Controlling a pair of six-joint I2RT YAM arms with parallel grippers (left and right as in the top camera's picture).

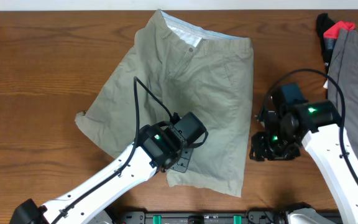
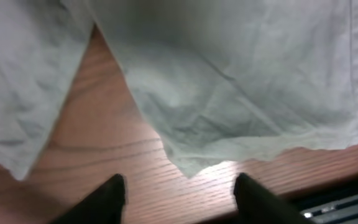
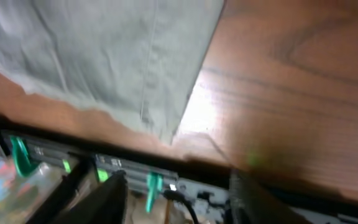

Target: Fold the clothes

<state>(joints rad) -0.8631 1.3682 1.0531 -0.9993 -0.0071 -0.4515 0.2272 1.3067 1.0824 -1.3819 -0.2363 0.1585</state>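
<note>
The khaki shorts (image 1: 191,93) lie spread flat on the wooden table, waistband with its pale blue lining (image 1: 182,34) at the far edge, legs toward me. My left gripper (image 1: 179,163) hovers over the inner corner of the near leg hem, open and empty; its wrist view shows the hem corner (image 2: 188,165) just ahead of the open fingers (image 2: 179,196). My right gripper (image 1: 267,149) is open and empty beside the shorts' right leg, near the table's front edge; its wrist view shows the leg's outer hem corner (image 3: 160,127).
A darker grey garment (image 1: 356,81) lies at the right edge, with black and red cloth (image 1: 334,28) behind it. The table's front edge and a black rail with green clips (image 3: 148,180) lie just below my right gripper.
</note>
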